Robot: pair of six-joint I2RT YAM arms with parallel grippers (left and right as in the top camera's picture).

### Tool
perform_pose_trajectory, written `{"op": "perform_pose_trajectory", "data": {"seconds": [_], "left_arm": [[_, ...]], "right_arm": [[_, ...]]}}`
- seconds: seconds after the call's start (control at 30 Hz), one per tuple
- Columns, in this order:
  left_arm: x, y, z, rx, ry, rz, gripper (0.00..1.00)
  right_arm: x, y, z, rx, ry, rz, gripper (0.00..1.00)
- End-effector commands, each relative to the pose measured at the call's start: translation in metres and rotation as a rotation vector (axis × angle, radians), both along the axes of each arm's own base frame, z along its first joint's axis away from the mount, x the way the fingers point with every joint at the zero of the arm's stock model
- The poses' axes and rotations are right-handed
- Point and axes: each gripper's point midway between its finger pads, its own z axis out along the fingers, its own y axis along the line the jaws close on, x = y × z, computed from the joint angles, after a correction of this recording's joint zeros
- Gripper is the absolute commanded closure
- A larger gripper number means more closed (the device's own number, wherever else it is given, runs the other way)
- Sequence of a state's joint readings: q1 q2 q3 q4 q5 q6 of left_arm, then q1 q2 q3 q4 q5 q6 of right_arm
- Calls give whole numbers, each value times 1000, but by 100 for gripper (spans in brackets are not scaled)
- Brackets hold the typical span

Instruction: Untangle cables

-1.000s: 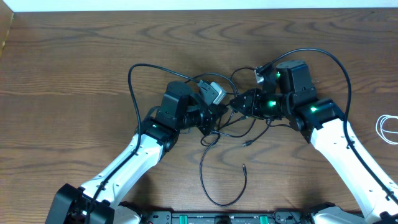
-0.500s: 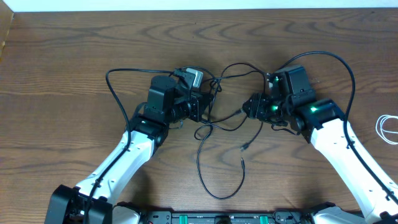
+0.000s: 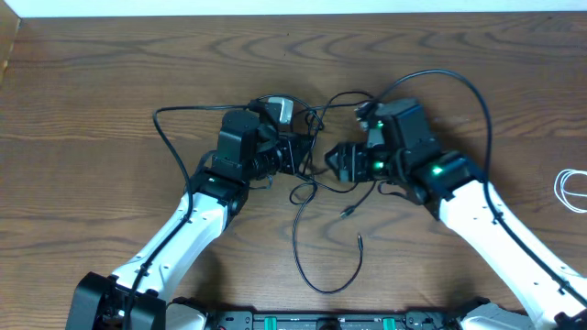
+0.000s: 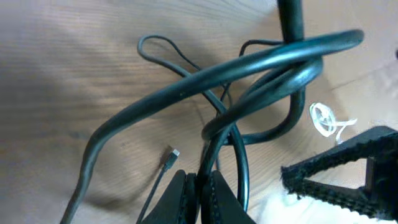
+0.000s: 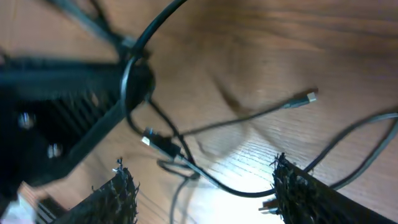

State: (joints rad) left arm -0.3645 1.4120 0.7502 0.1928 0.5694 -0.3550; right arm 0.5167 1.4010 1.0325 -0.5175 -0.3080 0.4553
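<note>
Thin black cables (image 3: 294,243) looped on desk (image 3: 92,92), left pincer (image 3: 301,156) clenched on one, right pincer (image 3: 341,163) released beside it, white cable (image 3: 573,191) well apart.

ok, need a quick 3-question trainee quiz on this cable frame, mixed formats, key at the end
1. True or false: the left pincer is shut on a black cable.
2. Where does the white cable lie? A) wound into the middle knot; B) off alone at far right; C) clamped between two fingers.
3. Fill in: the right pincer stands ____, gripping nothing.
Key: 1 true; 2 B; 3 open.
</note>
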Motion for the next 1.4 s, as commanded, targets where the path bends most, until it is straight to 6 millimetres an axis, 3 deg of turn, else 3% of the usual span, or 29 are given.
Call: {"op": "perform_pose_trajectory", "data": {"seconds": [0.0,0.17,0.3,0.43,0.53,0.7,0.77,0.87,1.03,1.17,1.37], "left_arm": [[1,-1,3,141,-220,-126,92],[7,4,4,223,-317,-143,92],[29,29,10,331,-353,18,92],[30,32,27,329,-391,45,92],[24,34,30,331,-382,40,92],[4,26,24,314,-338,-56,93],[-5,22,19,313,-326,-113,92],[-14,16,17,282,-300,-158,92],[-28,1,25,150,-237,-213,92],[-36,-6,29,87,-197,-245,92],[-44,-12,32,53,-192,-291,92]], "right_arm": [[-8,14,-13,-69,-51,153,34],[-15,23,-26,-101,-45,216,44],[-16,22,-31,-109,-29,217,43],[-11,13,-32,-102,-1,165,37],[-1,0,-31,-46,83,18,34],[10,-15,-21,147,257,-163,52],[16,-22,-15,212,286,-186,54],[22,-31,-7,292,327,-219,48],[21,-32,-2,359,389,-237,49],[17,-24,-6,359,447,-295,46],[39,-22,-21,354,461,-478,38]]}}
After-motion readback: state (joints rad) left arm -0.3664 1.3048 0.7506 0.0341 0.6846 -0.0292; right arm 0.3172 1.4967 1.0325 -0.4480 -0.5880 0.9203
